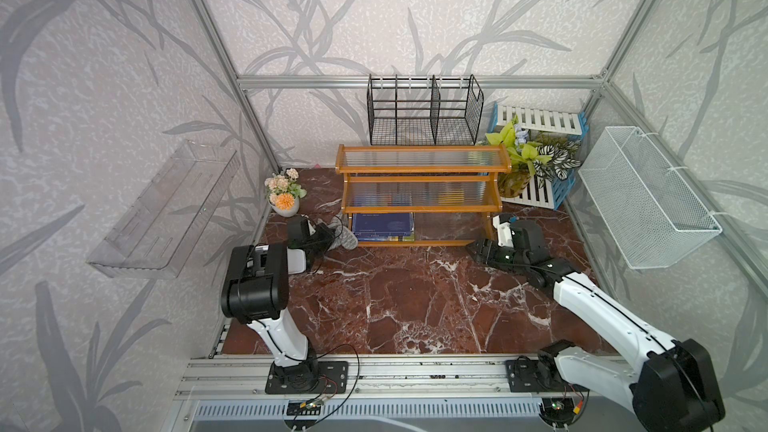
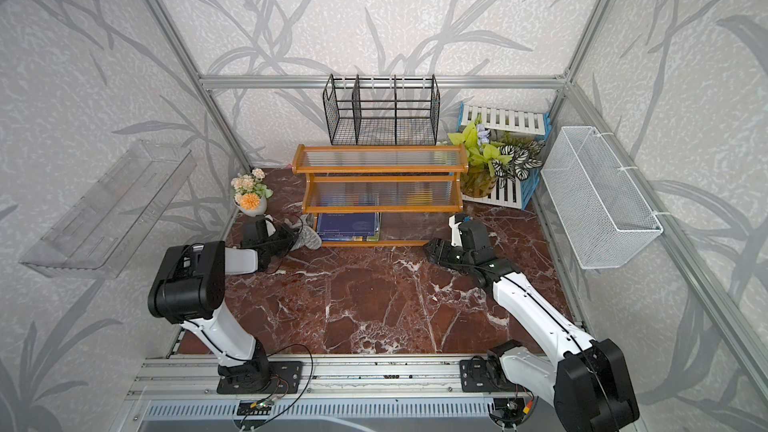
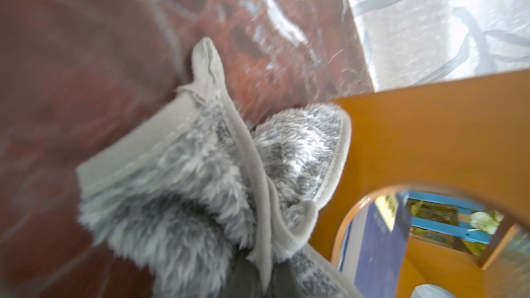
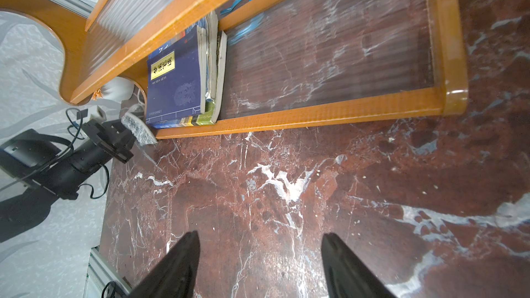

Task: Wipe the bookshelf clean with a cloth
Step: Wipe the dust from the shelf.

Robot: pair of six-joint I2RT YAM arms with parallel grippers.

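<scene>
Clamping cloth (image 1: pixel 347 236) tight in left gripper (image 1: pixel 331 238), holding it low, just beside bookshelf (image 1: pixel 422 168) left end panel, over red-brown veined marble tabletop (image 1: pixel 415 297). Hovering right gripper (image 4: pixel 259 235) spread wide, empty, above marble. Working within leaf-patterned walls (image 1: pixel 374 14).

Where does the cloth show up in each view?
In a top view: cloth in the left gripper, at the bookshelf end.
In a top view: cloth at that same end.
Left wrist: cloth fills the centre.
Right wrist: cloth, small, at the bookshelf's front corner.
Shared landmark: blue book beside it, in every view.
</scene>
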